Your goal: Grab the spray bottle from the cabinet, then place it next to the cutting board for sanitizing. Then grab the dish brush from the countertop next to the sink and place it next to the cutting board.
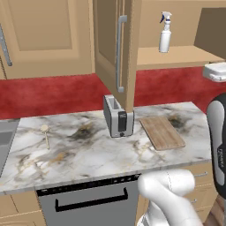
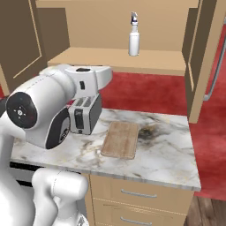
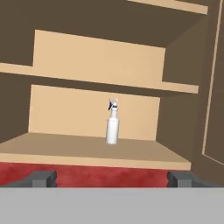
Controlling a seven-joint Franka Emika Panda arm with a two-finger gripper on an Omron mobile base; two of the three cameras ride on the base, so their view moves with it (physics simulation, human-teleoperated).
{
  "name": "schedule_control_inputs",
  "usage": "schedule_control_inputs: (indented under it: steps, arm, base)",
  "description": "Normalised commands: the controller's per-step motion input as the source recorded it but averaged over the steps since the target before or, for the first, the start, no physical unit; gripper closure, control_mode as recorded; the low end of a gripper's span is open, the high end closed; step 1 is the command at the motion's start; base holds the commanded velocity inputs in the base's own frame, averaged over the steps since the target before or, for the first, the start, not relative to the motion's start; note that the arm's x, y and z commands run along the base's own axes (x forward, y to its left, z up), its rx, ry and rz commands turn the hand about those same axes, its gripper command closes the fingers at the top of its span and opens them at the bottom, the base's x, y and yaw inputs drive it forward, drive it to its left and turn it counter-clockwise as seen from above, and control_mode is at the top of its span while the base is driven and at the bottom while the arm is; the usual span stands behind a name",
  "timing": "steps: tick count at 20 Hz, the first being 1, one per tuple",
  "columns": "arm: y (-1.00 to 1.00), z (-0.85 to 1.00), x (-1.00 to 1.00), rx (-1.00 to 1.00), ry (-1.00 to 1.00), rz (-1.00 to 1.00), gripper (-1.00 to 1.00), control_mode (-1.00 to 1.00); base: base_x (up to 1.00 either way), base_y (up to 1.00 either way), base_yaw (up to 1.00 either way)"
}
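1. The cabinet (image 1: 176, 53) is a tan wooden wall unit above a red back wall. Its paneled door (image 1: 115, 48) stands swung open, edge toward the left base camera, with a long grey bar handle (image 1: 120, 53) running down it.
2. The tabletop (image 1: 88, 145) is a white-grey marble slab with dark and golden veins. It runs under the cabinet, above tan drawers and a dark-fronted appliance with a bar handle.
3. The white robot arm (image 2: 48, 110) rises in front of the tabletop in the right base view and covers part of the toaster there.
4. The sink (image 1: 5, 141) shows as a grey metal edge at the far left end of the tabletop.
5. The cutting board (image 1: 162, 132) is a flat brown wooden rectangle lying on the tabletop, just right of the toaster and below the open cabinet.
6. The toaster (image 1: 118, 117) is a silver two-slot box standing upright on the tabletop, directly under the open door.
7. The spray bottle (image 3: 112, 127) stands upright on the bare lower shelf of the cabinet, toward the back, with its blue-grey trigger head on top. It stands alone on the shelf.
8. The pincer (image 3: 112, 178) is spread wide and holds nothing. In the hand view its two dark tips sit far apart, pointed at the shelf, well short of the bottle.
9. The dish brush (image 1: 45, 133) is a thin beige brush lying flat on the tabletop near the sink, its round head toward the wall, well left of the toaster.
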Motion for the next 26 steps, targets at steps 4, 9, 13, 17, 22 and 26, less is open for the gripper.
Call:
schedule_control_inputs:
  steps: [4, 9, 13, 17, 22, 26]
  arm:
    - [0.00, 0.11, 0.35, 0.00, 0.09, 0.00, -1.00, -1.00]
    - [0.00, 0.03, 0.52, 0.01, 0.00, 0.00, -1.00, -1.00]
    - [-0.03, 0.00, 0.24, 0.00, -0.20, 0.01, -1.00, -1.00]
    - [-0.02, 0.01, 0.33, 0.02, -0.19, 0.01, -1.00, -1.00]
    - [-0.02, 0.02, 0.56, 0.01, 0.03, 0.02, -1.00, -1.00]
    - [-0.09, 0.14, 0.35, 0.00, 0.05, 0.02, -1.00, -1.00]
  base:
    - [0.00, 0.00, 0.00]
    - [0.00, 0.00, 0.00]
    - [0.00, 0.00, 0.00]
    - [0.00, 0.00, 0.00]
    - [0.00, 0.00, 0.00]
    - [0.00, 0.00, 0.00]
